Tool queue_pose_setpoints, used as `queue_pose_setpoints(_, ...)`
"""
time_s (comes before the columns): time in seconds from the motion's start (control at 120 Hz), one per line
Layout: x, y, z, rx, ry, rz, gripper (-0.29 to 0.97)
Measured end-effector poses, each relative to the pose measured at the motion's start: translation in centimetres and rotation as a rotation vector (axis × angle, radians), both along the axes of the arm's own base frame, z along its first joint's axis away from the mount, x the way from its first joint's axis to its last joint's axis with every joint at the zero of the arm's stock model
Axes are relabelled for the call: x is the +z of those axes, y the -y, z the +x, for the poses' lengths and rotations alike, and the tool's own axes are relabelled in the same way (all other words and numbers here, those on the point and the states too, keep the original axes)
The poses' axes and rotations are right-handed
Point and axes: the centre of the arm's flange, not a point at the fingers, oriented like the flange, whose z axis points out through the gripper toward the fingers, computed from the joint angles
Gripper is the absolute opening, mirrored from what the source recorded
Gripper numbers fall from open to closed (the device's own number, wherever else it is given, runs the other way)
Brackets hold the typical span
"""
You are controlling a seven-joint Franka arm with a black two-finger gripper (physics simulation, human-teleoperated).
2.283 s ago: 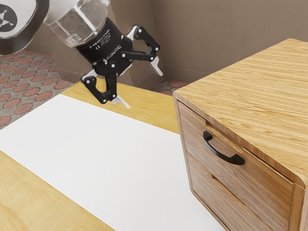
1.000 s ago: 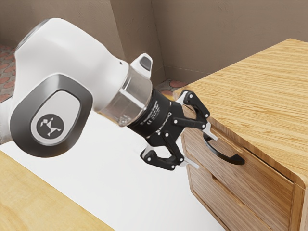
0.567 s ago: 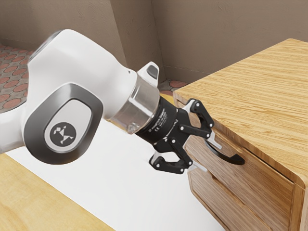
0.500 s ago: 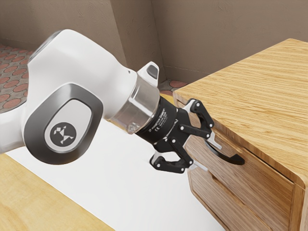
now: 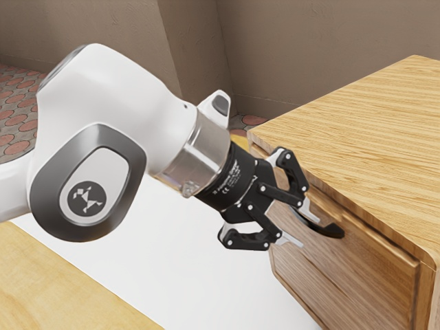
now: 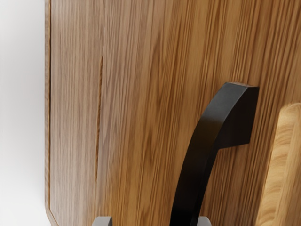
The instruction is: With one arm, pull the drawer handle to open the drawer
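Note:
A wooden cabinet (image 5: 364,137) stands at the exterior view's right, with a black curved handle (image 5: 331,230) on its top drawer front (image 5: 364,258). My gripper (image 5: 304,229) is open at that handle, one finger above its near end and one below. In the wrist view the handle (image 6: 202,155) rises close in front of the wood drawer face (image 6: 131,117), running down beside one of my fingertips (image 6: 203,220); the other fingertip (image 6: 101,220) is well clear of it. I cannot tell whether the drawer front stands out from the cabinet.
A lower drawer front (image 5: 309,292) sits under the top one. The cabinet rests on a wooden table (image 5: 41,295) covered by a white mat (image 5: 192,275). My white arm (image 5: 117,137) spans the exterior view's left. Brown walls stand behind.
My hand has swung down from above the mat to the cabinet front, then pushed slightly further in. The fingers now straddle the handle's near end and remain apart.

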Motion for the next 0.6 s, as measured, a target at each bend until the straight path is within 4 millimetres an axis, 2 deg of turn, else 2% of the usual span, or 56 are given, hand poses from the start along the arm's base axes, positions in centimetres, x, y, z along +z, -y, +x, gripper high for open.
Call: queue_pose_setpoints(0.6, -0.1, -0.7, -1.3, -0.003, -0.007, 0.007, 0.02)
